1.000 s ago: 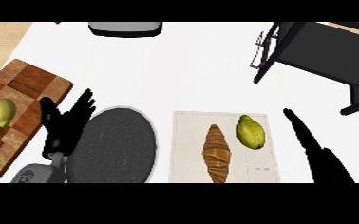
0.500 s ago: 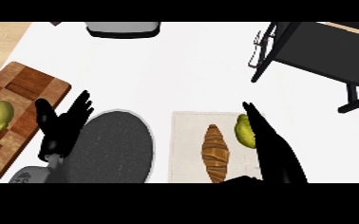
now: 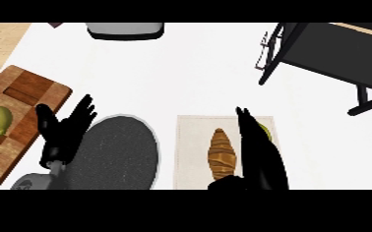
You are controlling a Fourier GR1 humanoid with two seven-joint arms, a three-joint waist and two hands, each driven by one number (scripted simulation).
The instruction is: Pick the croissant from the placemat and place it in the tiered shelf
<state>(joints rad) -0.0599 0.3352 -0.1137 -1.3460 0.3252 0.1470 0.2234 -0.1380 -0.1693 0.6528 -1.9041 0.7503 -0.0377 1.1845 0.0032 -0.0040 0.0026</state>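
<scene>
My right hand [image 3: 260,152], fingers straight, hangs just right of the croissant [image 3: 222,153] on the near placemat [image 3: 193,142]; I judge it light, soft and flaky, so I'd take it across its thick middle.

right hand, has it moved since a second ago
Yes. The right hand has swung left, from beyond the placemat's right edge to over the mat. It is now just right of the croissant, fingers straight.
</scene>
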